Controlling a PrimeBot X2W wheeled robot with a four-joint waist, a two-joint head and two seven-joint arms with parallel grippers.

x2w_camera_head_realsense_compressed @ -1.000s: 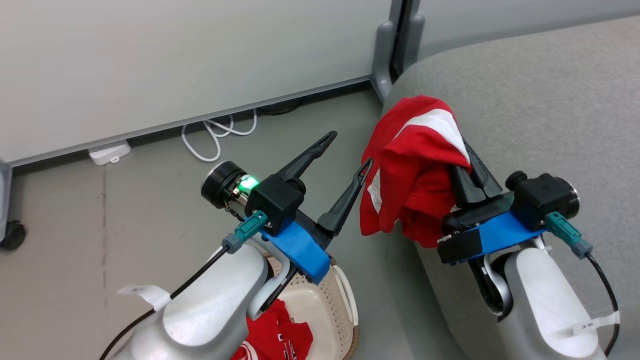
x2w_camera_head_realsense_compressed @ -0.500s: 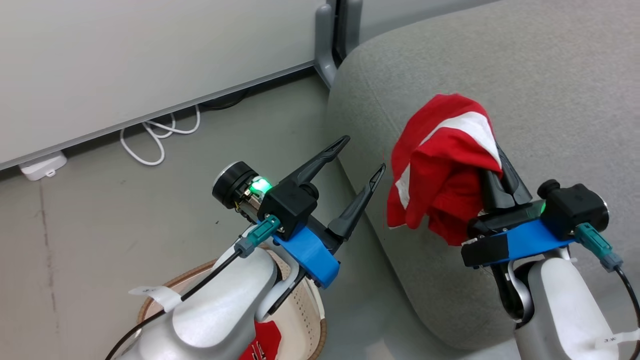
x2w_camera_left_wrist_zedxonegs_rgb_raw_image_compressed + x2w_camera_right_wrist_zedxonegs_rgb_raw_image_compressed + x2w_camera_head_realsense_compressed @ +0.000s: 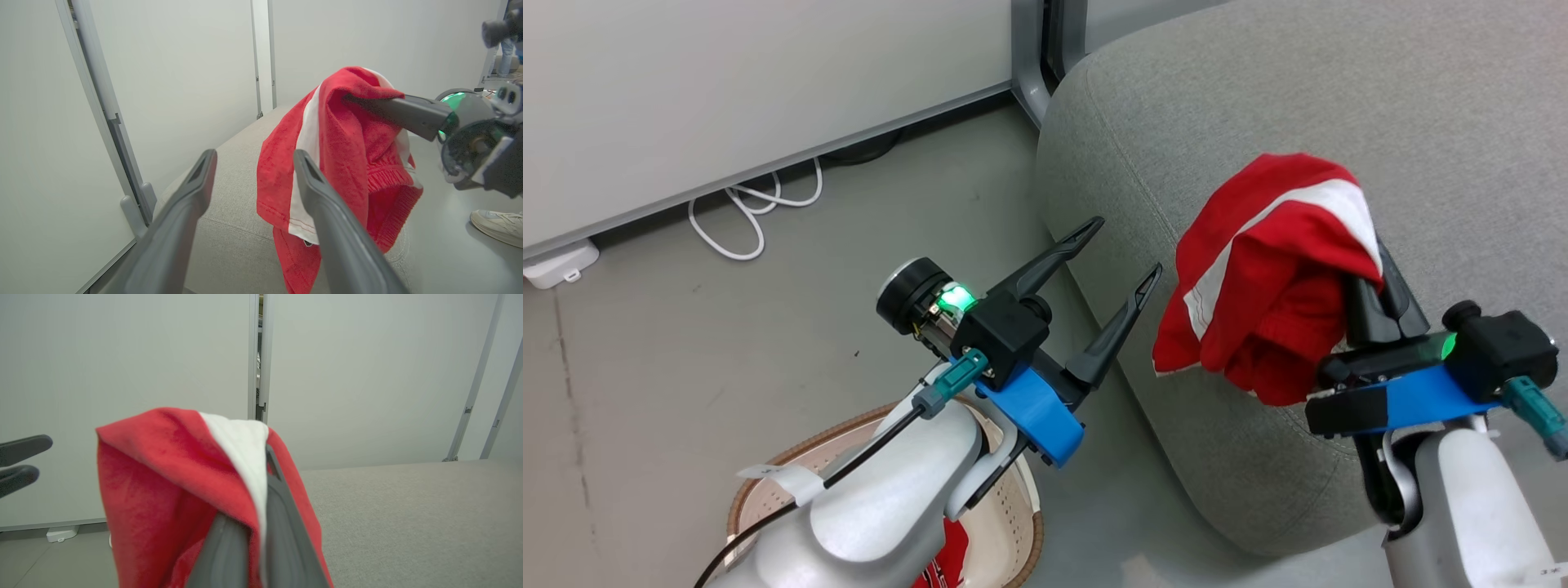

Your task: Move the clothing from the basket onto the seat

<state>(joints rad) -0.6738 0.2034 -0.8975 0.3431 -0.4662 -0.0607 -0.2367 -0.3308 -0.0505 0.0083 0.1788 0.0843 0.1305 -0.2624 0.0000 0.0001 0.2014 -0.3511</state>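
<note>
The seat (image 3: 1258,122), a light-grey sofa cushion, fills the upper right of the head view. The basket (image 3: 1021,523), cream, perforated and brown-rimmed, stands on the floor at the lower left, partly hidden under my left forearm. A red scrap of the second jersey (image 3: 943,555) lies in it.

The held jersey (image 3: 1258,286), red with a white panel, hangs in loose folds at centre right, over the cushion's near corner. I cannot tell whether its lowest hem touches the fabric.

My right gripper (image 3: 1376,273) has its jaws pressed together on a bunched fold near the top of the jersey. My left gripper (image 3: 1129,245), just beside the jersey, stands spread wide and empty.

I judge the cloth light, limp, napped and not fragile. A thick gathered fold or the ribbed band should hold better than a single layer.
</note>
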